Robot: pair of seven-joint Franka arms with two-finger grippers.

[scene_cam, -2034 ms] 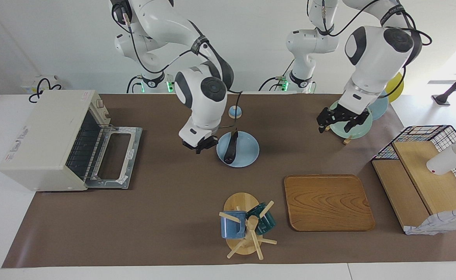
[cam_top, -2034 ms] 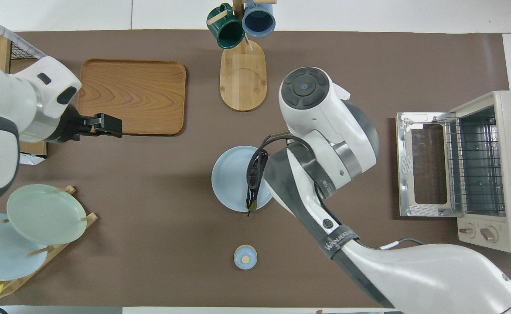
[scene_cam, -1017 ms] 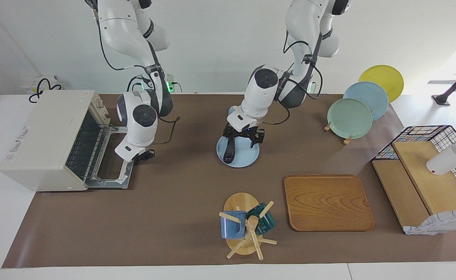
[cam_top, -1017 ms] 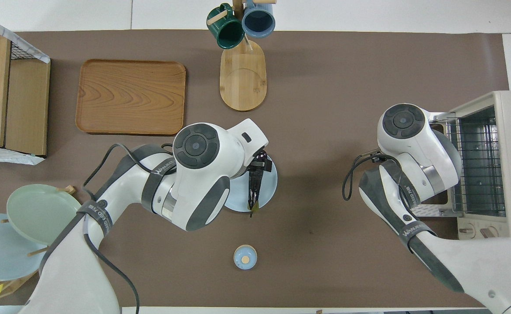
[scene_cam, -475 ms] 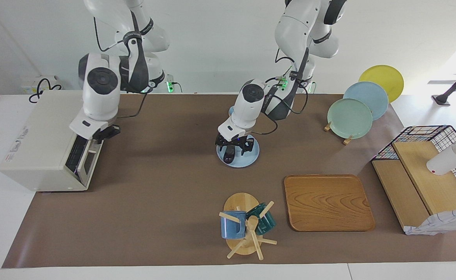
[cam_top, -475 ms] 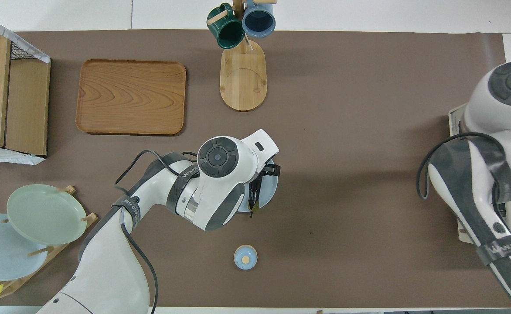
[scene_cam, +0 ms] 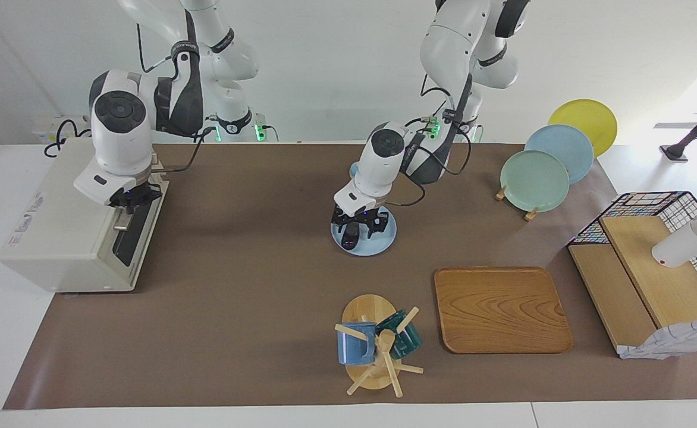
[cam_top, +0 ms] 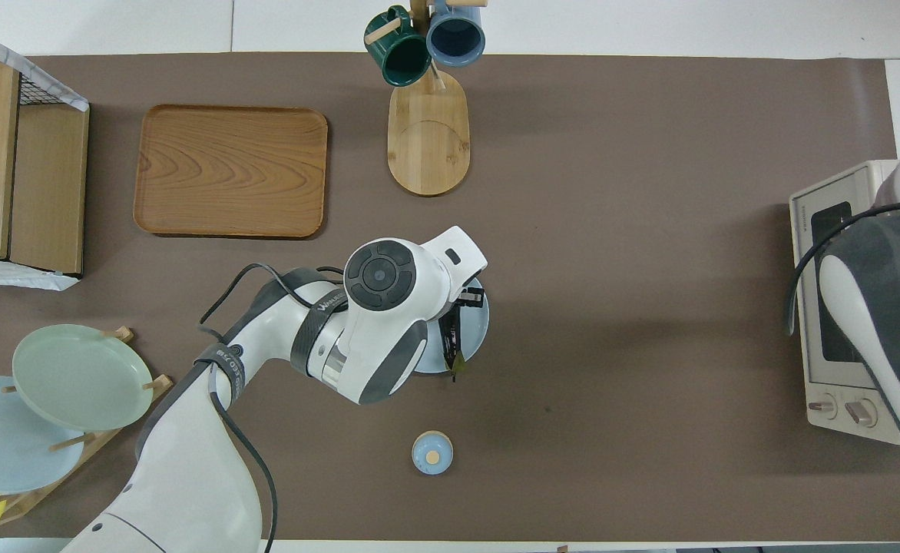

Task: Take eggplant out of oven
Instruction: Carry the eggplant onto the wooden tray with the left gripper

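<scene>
Oven (scene_cam: 69,226) door now shut; left fingers (scene_cam: 357,224) closing on eggplant (scene_cam: 350,235), right fingers (scene_cam: 128,202) together

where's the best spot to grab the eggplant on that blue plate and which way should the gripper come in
Grip the eggplant around its thick middle, coming straight down from above with the fingers across its width. It lies flat and lengthwise on the blue plate, slim and curved, with a thin stem end too slight to hold. The left gripper is already over it that way.
</scene>
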